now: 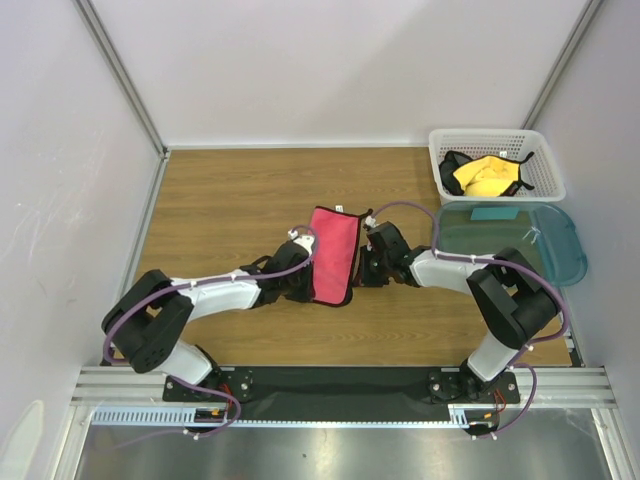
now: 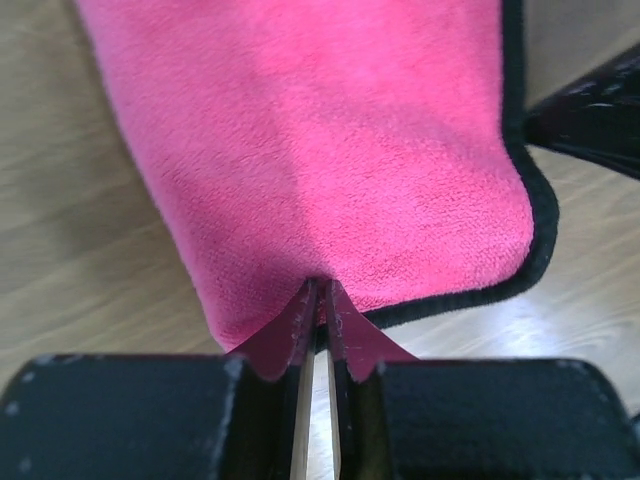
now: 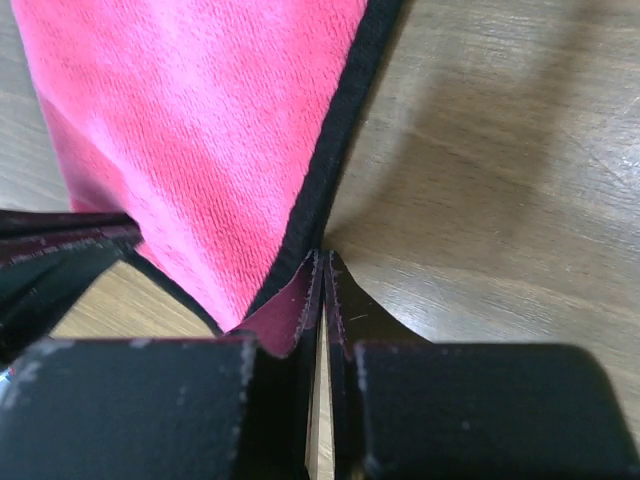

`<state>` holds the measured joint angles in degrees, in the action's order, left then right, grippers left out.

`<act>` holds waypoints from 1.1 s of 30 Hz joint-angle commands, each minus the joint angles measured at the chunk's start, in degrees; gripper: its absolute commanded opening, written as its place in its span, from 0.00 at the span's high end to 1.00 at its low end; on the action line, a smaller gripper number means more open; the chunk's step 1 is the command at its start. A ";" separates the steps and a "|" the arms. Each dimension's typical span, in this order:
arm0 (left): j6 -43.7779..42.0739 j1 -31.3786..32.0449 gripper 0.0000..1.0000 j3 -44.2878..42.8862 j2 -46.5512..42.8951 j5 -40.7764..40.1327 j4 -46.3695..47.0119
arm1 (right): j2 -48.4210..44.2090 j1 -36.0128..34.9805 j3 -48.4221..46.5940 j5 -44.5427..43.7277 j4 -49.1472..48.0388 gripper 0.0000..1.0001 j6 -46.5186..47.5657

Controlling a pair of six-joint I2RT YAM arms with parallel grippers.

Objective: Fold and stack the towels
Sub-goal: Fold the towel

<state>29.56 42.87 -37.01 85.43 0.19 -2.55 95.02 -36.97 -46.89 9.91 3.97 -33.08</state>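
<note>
Evidently mid-fold, only the left claw clenches the black-trimmed pink fleece towel, which next wants lowering squarely onto the wooden bench.

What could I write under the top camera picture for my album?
Teamwork: the left gripper pinches the pink towel, the right gripper sits closed beside its edge.

Lab enclosure: white panels, aluminium frame.
</note>
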 commanded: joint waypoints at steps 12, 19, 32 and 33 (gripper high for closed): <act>-9.26 3.18 0.75 -6.75 -10.27 4.03 -9.59 | -4.67 2.25 -4.17 -1.31 2.89 0.84 1.53; -6.80 7.66 0.68 -5.53 -7.57 4.56 -3.09 | -3.97 1.38 -3.64 4.06 0.96 0.80 0.21; -4.86 16.28 0.55 -9.04 2.72 -6.59 0.79 | 0.25 1.55 -2.50 6.96 -6.25 0.78 -3.57; -4.86 16.45 0.55 -9.21 3.07 -7.38 0.53 | 0.51 1.55 -2.76 6.96 -6.51 0.78 -3.48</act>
<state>23.94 58.92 -43.68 87.29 -2.37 -4.23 94.17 -35.46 -49.28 15.49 1.28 -35.27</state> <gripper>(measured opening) 0.451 0.218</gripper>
